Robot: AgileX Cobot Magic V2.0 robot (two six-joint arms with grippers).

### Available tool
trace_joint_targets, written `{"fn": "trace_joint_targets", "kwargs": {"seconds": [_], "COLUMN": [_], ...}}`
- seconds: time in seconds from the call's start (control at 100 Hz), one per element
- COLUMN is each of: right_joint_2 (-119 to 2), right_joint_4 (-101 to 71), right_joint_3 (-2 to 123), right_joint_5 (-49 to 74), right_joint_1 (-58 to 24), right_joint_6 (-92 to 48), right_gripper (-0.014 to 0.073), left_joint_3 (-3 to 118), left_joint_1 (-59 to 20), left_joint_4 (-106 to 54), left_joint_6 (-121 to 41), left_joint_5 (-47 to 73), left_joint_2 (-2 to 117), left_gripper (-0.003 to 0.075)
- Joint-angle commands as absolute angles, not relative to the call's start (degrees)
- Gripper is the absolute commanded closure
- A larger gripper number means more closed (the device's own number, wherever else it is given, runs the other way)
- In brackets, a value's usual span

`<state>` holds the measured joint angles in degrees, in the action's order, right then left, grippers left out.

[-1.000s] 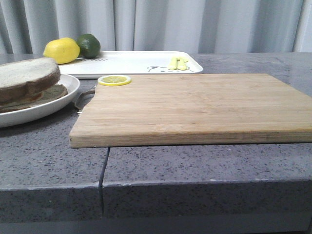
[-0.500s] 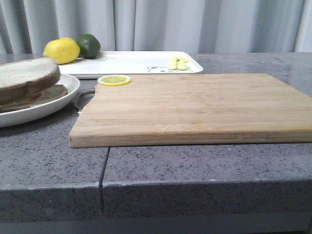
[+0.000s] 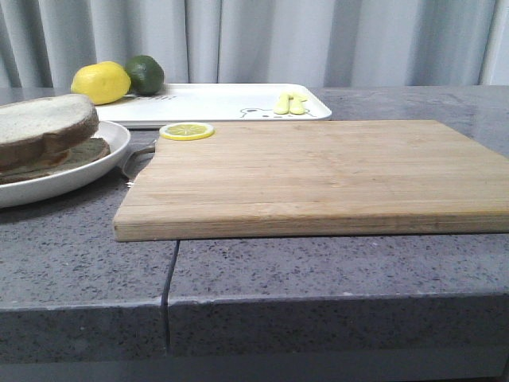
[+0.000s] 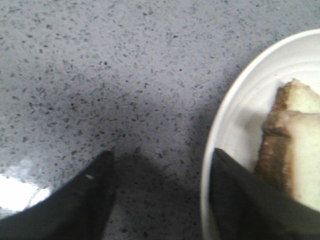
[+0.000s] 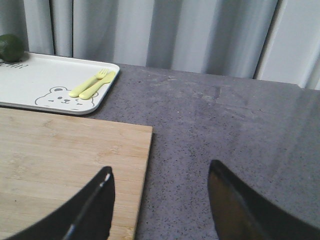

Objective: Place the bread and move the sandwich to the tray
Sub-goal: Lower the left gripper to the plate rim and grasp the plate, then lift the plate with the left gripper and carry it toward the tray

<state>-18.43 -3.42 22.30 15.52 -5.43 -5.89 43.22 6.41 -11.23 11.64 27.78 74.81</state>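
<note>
- Sandwich [image 3: 44,131] sits on the round white plate [image 3: 95,163] at the left edge of the front view, top slice already on; bread placing looks done, the move to the tray not yet.
- Left gripper [image 4: 162,192]: jaws apart, holding nothing. One finger lies over the plate's rim [image 4: 220,135] in the lower right of the left wrist view, the other over bare bench [image 4: 100,75]. Judgement: it straddles the rim to take the plate by its edge, so the stack need not be squeezed.
- Tray [image 3: 215,102] lies at upper centre of the front view, behind the wooden cutting board [image 3: 318,171]. Its left end carries a lemon [image 3: 101,83] and an avocado [image 3: 145,74]; a pale yellow fork and spoon [image 3: 289,103] lie near its right end, beside the bear print [image 5: 57,95].
- Open room: the tray's middle is bare, the likely landing spot.
- Edges to mind: tray's low rim, board's near-left corner just beside the plate, the lemon slice [image 3: 186,130] on the board's back-left corner.
- Right gripper [image 5: 160,200]: jaws apart, empty, over the board's right edge and bare bench, well apart from the plate.
</note>
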Motion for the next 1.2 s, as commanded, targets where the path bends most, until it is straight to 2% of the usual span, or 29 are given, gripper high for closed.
{"fn": "trace_joint_targets", "kwargs": {"seconds": [0.0,0.16,0.35,0.82,1.19], "right_joint_2": [-18.69,-18.69,-18.69,-18.69,-18.69], "right_joint_4": [-2.83,-2.83,-2.83,-2.83,-2.83], "right_joint_3": [23.84,23.84,23.84,23.84,23.84], "right_joint_5": [10.92,10.92,10.92,10.92,10.8], "right_joint_1": [-5.13,-5.13,-5.13,-5.13,-5.13], "right_joint_6": [-5.86,-5.86,-5.86,-5.86,-5.86], "right_gripper": [0.0167,0.0167,0.0167,0.0167,0.0167], "left_joint_3": [44.58,44.58,44.58,44.58,46.36], "left_joint_1": [6.45,6.45,6.45,6.45,6.45], "left_joint_4": [-11.88,-14.12,-15.99,-23.87,-29.21], "left_joint_6": [11.62,11.62,11.62,11.62,11.53], "left_joint_5": [25.39,25.02,24.57,23.42,25.04], "left_joint_2": [73.76,73.76,73.76,73.53,68.32], "left_gripper": [0.0488,0.0638,0.0739,0.0739,0.0739]}}
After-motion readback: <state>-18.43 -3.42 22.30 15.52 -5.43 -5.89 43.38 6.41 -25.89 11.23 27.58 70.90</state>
